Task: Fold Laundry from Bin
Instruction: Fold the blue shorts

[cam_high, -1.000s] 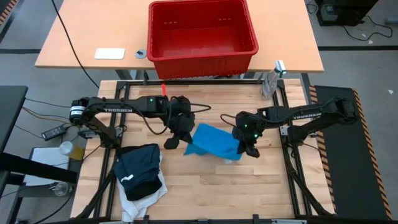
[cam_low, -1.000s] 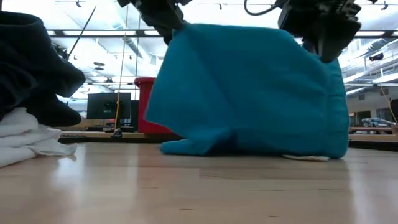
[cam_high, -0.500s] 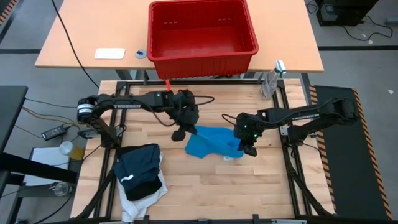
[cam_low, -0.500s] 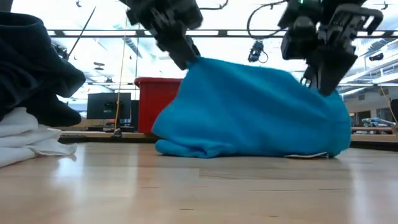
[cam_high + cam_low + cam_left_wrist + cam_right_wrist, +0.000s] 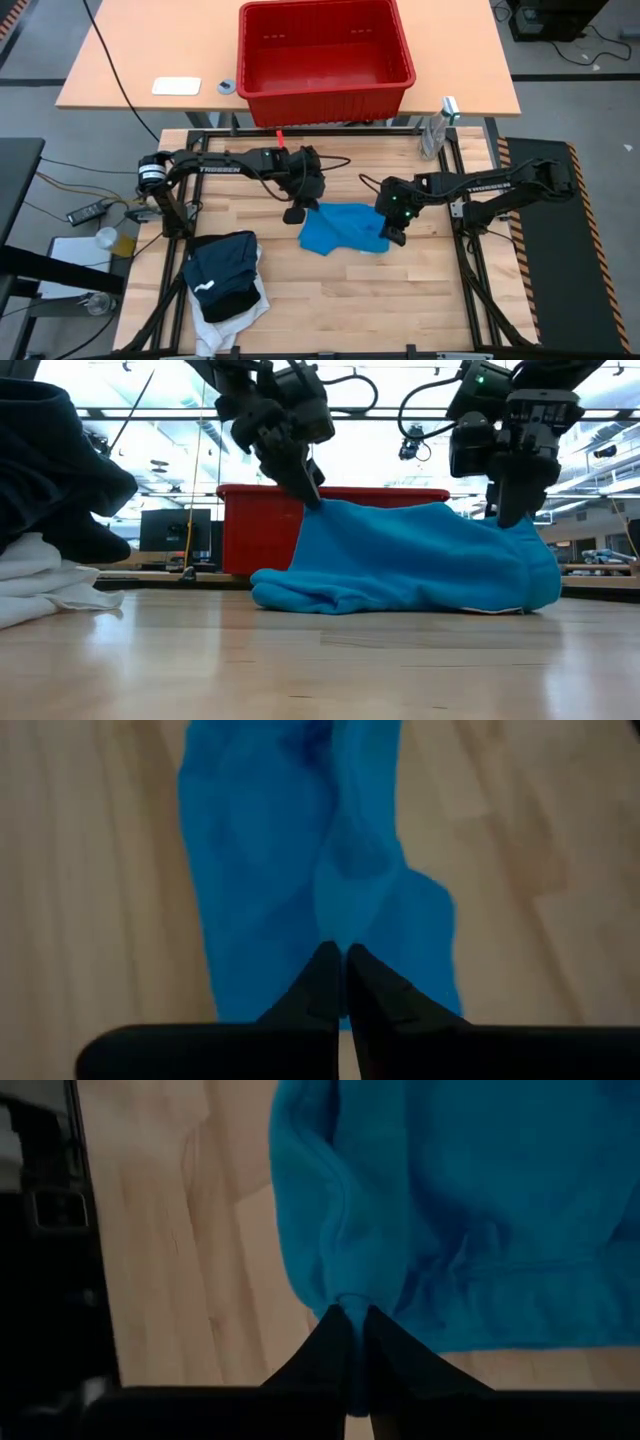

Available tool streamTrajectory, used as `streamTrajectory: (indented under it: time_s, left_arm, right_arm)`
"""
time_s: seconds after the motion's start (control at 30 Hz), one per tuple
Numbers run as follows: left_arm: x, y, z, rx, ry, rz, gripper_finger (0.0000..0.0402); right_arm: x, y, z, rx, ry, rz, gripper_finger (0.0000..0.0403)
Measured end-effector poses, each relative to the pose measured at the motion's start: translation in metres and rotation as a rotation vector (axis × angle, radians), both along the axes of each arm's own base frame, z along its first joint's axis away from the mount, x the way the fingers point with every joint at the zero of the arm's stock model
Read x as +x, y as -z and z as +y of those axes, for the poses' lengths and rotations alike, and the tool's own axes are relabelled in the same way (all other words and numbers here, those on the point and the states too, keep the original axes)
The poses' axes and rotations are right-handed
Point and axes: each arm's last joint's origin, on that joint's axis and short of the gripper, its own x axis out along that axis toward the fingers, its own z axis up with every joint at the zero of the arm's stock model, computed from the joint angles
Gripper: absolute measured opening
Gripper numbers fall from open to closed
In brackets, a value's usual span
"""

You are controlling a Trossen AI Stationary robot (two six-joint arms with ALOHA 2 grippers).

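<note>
The small bright blue garment lies bunched on the wooden table's middle, mostly resting on the wood. My left gripper is shut on its far left corner. My right gripper is shut on its right end. A pile of the dark navy garment over a white one lies at the near left. The red bin stands on the far table. My left gripper pinches a raised peak of the blue cloth between its two fingers, coming slanting from above and the left. That corner is held up and the cloth slopes down from it onto the table. My right gripper pinches a gathered fold at the garment's right end between its two fingers, pointing down from above. That end is held a little above the table; the cloth below it rests on the wood.
A spray bottle stands at the table's far right corner. A white pad and a small round thing lie on the far table, left of the bin. Bare wood lies near the front edge, right of the pile.
Both grippers have gone down and toward the far edge with the blue garment, the left one also toward the right. The garment, hanging spread between them a second ago, has sunk and folded down onto the table, with its upper edge between the grippers still raised.
</note>
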Motion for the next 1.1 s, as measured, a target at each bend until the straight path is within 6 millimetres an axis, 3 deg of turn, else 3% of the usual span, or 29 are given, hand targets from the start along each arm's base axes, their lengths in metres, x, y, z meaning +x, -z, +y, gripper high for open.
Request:
streamTrajectory:
  time_s: [0.3, 0.53, 0.73, 0.9, 1.1]
  left_arm:
    - [-0.003, 0.002, 0.012, 0.087, -0.057, 0.033, 0.0013]
    - [0.001, 0.026, 0.015, 0.073, -0.063, 0.139, 0.0013]
    - [0.005, 0.045, 0.026, 0.202, -0.248, 0.231, 0.0022]
    - [0.007, 0.044, 0.036, 0.219, -0.278, 0.194, 0.0046]
    - [0.001, 0.028, 0.041, 0.222, -0.220, 0.131, 0.0070]
  right_arm:
    - [-0.001, 0.000, -0.009, 0.094, 0.154, 0.056, 0.0024]
    - [-0.001, 0.000, -0.014, 0.126, 0.224, 0.077, 0.0024]
    - [0.000, -0.001, -0.014, 0.129, 0.234, 0.069, 0.0024]
    - [0.001, -0.001, -0.015, 0.107, 0.251, 0.060, 0.0024]
    - [0.002, -0.002, -0.016, 0.102, 0.257, 0.039, 0.0024]
